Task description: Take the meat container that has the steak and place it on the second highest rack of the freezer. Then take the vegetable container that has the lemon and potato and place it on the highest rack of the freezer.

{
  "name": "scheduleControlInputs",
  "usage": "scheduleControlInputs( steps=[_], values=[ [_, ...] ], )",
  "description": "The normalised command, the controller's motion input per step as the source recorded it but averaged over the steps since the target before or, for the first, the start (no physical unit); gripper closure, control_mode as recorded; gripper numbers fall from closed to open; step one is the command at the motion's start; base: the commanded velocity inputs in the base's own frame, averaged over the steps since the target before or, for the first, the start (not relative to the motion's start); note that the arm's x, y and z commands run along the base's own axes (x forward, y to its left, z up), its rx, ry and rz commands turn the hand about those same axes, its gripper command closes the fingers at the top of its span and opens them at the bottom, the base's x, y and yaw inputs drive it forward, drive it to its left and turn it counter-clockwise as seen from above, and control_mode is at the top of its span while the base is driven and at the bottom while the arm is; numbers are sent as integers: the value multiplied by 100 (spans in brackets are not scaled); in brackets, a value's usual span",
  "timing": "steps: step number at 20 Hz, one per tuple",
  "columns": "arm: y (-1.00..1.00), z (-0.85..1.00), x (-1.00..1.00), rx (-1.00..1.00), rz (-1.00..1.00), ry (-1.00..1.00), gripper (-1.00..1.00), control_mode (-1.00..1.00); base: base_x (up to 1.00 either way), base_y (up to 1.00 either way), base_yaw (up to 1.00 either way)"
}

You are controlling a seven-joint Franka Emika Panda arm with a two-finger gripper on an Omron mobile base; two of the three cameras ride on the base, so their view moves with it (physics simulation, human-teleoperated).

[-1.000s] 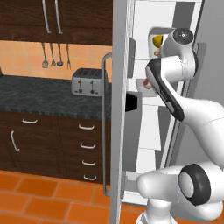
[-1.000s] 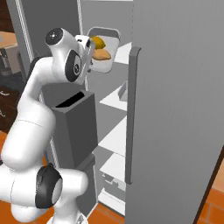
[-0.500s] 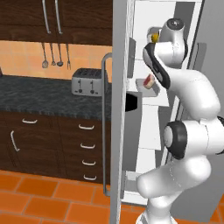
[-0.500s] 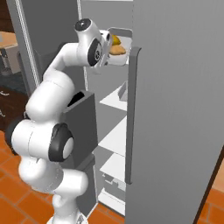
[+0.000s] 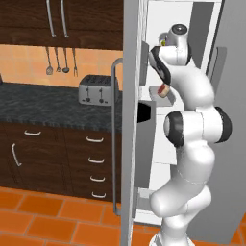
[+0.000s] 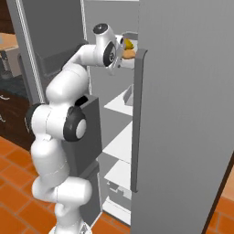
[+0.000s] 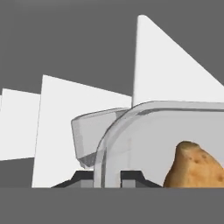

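My gripper [image 7: 107, 178] is shut on the rim of the clear vegetable container [image 6: 129, 49], held high inside the open freezer [image 6: 183, 114]. The yellow lemon [image 6: 129, 44] and the orange-tan potato [image 6: 130, 54] lie in it; the potato [image 7: 197, 168] shows close up in the hand view. In the left base view the gripper [image 5: 164, 45] hangs above the meat container with the reddish steak [image 5: 163, 89], which rests on a white rack [image 5: 166, 100] lower down. That container [image 6: 129, 96] sits on its rack in the right base view. I cannot make out the highest rack under the held container.
The freezer's open left door [image 5: 132, 120] stands close beside the arm, the grey right door close on the other side. Lower white shelves [image 6: 119, 141] stack below. A dark counter [image 5: 48, 103] with a toaster [image 5: 98, 90] and drawers lies to the left.
The arm has stretched upward and carried the vegetable container further into the freezer's top. The meat container has stayed on its rack.
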Motion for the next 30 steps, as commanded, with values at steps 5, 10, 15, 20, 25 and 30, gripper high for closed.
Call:
scheduleControlInputs(
  steps=[5, 10, 15, 20, 25, 30],
  values=[
    [-21, 0, 85, 0, 0, -3, 100, -100, 0, 0, 0],
    [-1, -24, 59, -2, 0, -6, -100, -100, 0, 0, 0],
    [17, -23, -7, -3, 2, -35, -100, -100, 0, 0, 0],
    [45, 0, -88, -6, 2, -37, -100, -100, 0, 0, 0],
    [38, -1, -100, -2, 0, -22, -100, -100, 0, 0, 0],
    [2, 35, -100, 0, 0, 1, -100, -100, 0, 0, 0]
  ],
)
